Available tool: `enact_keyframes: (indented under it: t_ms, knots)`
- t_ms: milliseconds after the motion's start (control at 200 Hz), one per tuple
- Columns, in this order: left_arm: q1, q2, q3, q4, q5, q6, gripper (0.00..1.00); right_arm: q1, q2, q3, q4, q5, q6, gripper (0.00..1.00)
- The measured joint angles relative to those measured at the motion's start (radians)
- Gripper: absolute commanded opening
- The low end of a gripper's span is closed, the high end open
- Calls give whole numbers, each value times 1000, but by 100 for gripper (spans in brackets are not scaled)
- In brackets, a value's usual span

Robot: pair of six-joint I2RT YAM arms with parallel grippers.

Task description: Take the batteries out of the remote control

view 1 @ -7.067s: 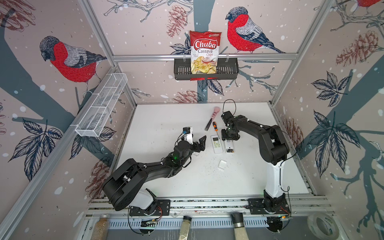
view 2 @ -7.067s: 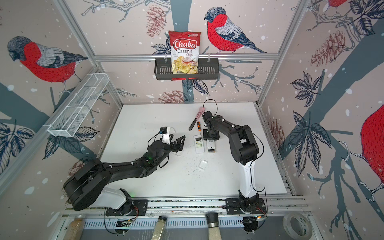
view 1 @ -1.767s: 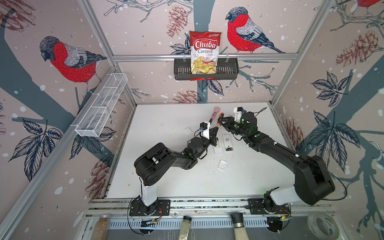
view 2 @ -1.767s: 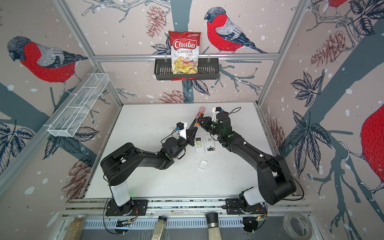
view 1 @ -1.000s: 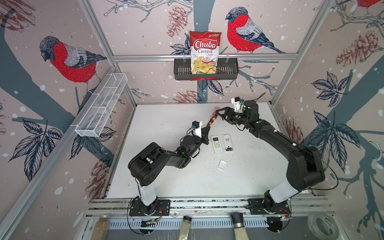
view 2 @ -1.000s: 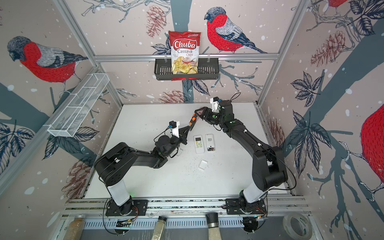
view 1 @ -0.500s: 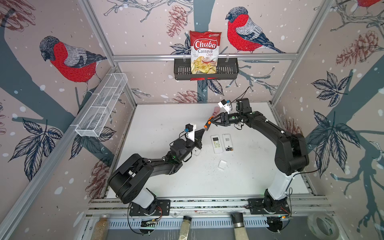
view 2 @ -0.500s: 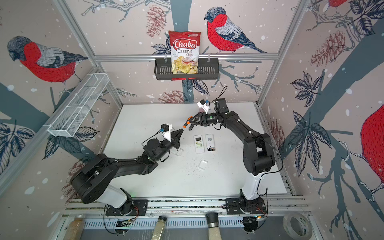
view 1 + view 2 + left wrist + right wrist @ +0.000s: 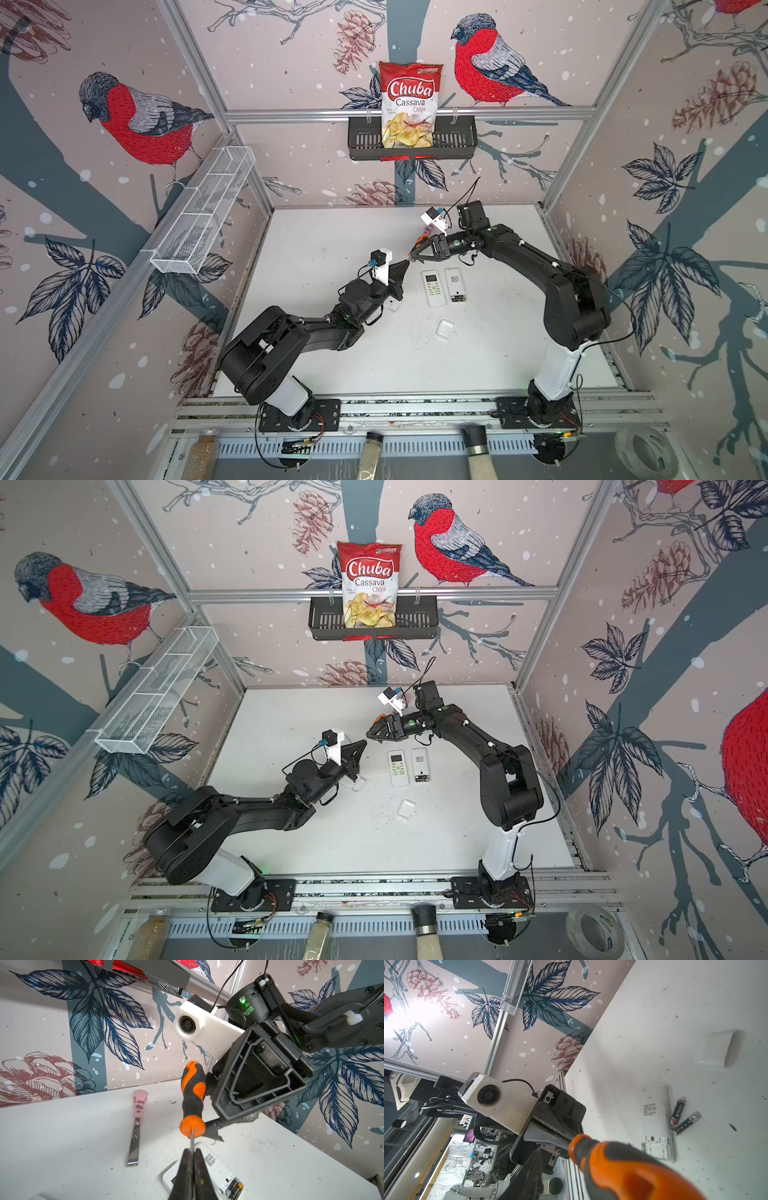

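Orange-and-black-handled screwdriver, earlier flat by the worktop's back edge, now aloft: left jaws pinch its shaft, leaving the handle to right jaws around it, grip unclear; two dark cylindrical batteries lie beside the white face-down remote.

Two remotes, two batteries, two loose white covers; one orange-and-black screwdriver, one pink-handled pry tool, one chips bag.

Matt rubbery screwdriver handle, bare-metal shaft, glossy dark batteries, scuffed white tabletop.
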Motion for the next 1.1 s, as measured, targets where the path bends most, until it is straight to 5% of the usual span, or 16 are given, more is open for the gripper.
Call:
enact_keyframes:
  t_ms: [1101]
  knots:
    - [42, 52, -11, 124, 120, -38, 0, 5, 58, 78, -42, -57, -48, 37]
